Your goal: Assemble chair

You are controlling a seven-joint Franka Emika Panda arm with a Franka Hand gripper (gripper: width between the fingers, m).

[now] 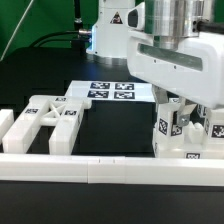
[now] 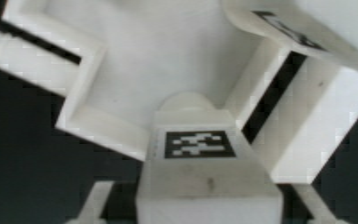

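The claw (image 2: 204,208) straddles a tagged chair block (image 2: 197,143), one finger either side

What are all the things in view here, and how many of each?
chair pieces: several, exact count unclear, white with black-and-white tags; cut-out frames on the exterior view's left, tagged blocks on its right.
marker board: one, white with tags, flat at the back.
border rail: one, white, along the front.
table: one, black.
robot arm: one, white, above the tagged blocks.
gripper: one, white, down at the tagged blocks; grip unclear.
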